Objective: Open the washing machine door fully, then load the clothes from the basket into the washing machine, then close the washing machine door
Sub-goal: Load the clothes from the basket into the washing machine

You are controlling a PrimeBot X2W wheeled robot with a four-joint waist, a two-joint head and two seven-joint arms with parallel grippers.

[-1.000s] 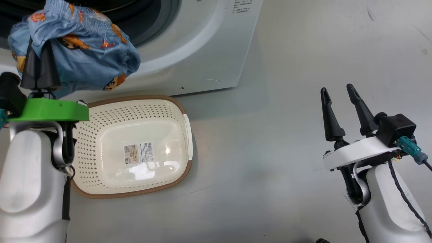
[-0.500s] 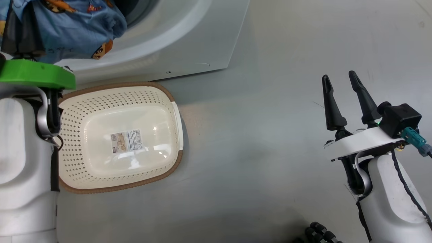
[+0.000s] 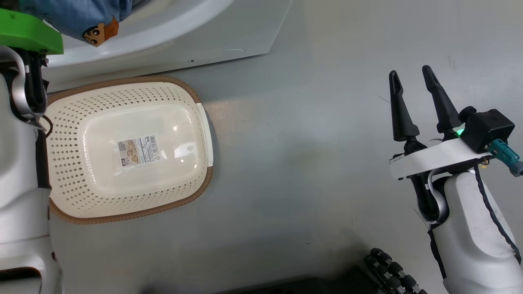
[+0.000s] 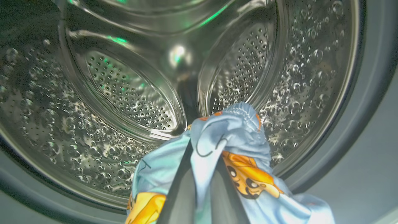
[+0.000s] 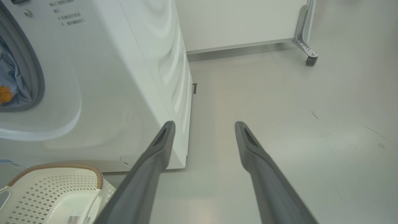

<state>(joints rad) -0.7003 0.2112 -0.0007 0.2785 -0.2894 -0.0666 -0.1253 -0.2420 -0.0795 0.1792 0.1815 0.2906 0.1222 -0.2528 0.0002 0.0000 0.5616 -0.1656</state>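
The left end effector [image 4: 201, 174] is at the mouth of the washing machine [image 3: 196, 36], its two dark fingers close together and clamped on the clothes [image 4: 242, 137], a bunch of light-blue fabric with orange cartoon figures draped over and between the fingers. In the left wrist view the bunch hangs before the steel drum [image 4: 130, 87], just inside the machine's grey ring [image 4: 367, 102]; in the right wrist view a fold of the same fabric shows within the machine's opening. The basket [image 3: 65, 134] stands on the floor [image 3: 306, 143] directly in front of the washing machine, its brown rim close to the machine's lower front edge, with nothing in it but the paper label [image 3: 137, 150] on its bottom. The right end effector [image 3: 410, 72] is held off to the machine's right, well apart from it and above bare floor, its fingers spread apart and gripping nothing. Beyond the machine's right side, a white panel on a small caster [image 5: 311, 59] stands on the floor.
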